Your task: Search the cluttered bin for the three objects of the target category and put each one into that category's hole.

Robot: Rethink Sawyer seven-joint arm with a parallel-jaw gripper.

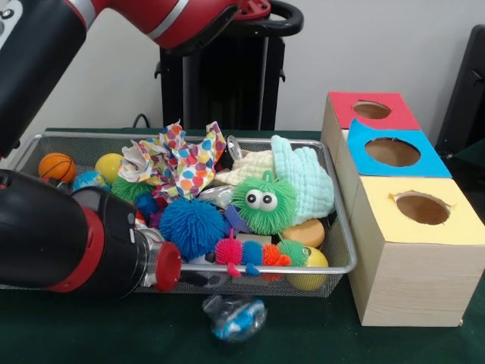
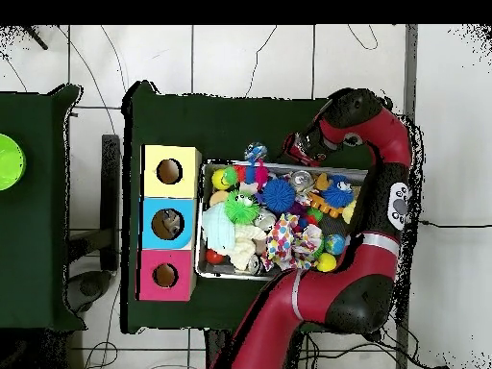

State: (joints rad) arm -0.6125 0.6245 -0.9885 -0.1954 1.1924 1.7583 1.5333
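**Silver mesh bin packed full, arm looped over it, hand state unclear**

Front view: silver wire bin [image 1: 339,227] sits on the green desk [image 1: 91,334], crammed with toys. Green fuzzy ball with googly eyes [image 1: 263,203] mid-right, blue spiky ball [image 1: 189,226] just left of it, rainbow caterpillar [image 1: 258,252] along the near rim. Polka-dot cloth [image 1: 182,163] bunched at the back, mint knitted cloth [image 1: 307,178] at back right, small basketball [image 1: 57,167] in the far-left corner. Clear-wrapped blue item [image 1: 235,317] lies on the desk outside the bin, just in front of it. Three boxes in a row touching the bin's right side: red top far, blue middle, yellow near. Target hole [image 1: 392,152] is in the blue top. Arm [image 1: 68,243] fills the left foreground with a red end cap over the bin's near-left rim.

Overhead view: arm [image 2: 370,288] curves round the bin's [image 2: 204,221] right side. Hand's fingers not identifiable in either view, so I cannot tell whether it is spread or pressed together. Blue-top hole [image 2: 168,224] has something dark and indistinct inside.
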